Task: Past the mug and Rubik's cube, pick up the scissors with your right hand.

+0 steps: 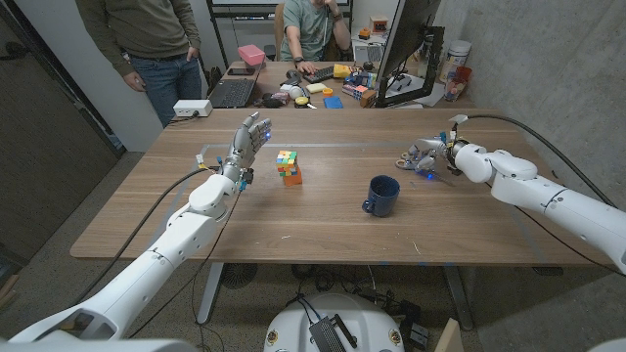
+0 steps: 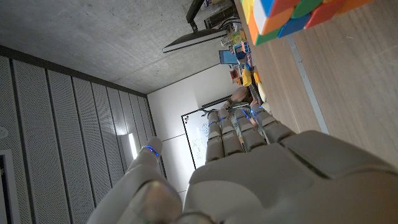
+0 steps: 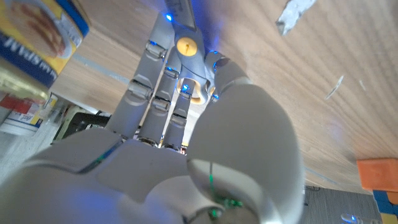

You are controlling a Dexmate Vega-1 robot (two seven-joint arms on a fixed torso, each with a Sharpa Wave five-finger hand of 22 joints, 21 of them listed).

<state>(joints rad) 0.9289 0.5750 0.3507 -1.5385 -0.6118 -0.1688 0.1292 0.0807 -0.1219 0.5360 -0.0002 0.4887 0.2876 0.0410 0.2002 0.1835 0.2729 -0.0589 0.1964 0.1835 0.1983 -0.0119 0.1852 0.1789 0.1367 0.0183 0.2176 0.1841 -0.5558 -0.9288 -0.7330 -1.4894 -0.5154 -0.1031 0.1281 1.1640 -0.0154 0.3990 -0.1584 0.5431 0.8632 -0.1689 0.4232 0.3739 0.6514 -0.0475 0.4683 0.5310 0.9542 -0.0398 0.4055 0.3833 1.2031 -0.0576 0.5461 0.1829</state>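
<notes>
Grey-handled scissors [image 1: 419, 155] lie at the table's [image 1: 323, 235] far right, under the right hand [image 1: 432, 156], whose fingers [image 3: 155, 93] reach onto them; whether they grip is unclear. The mug [image 1: 382, 196] and cube [image 1: 288, 166] stand nearer, and the left hand [image 1: 248, 139] is raised, fingers spread, holding nothing.

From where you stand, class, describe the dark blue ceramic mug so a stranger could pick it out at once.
Start at the wooden table and look to its middle. There, right of the multicoloured Rubik's cube, stands the dark blue ceramic mug, upright and apart from both hands. It is the single-coloured round thing there, with a handle.
</notes>
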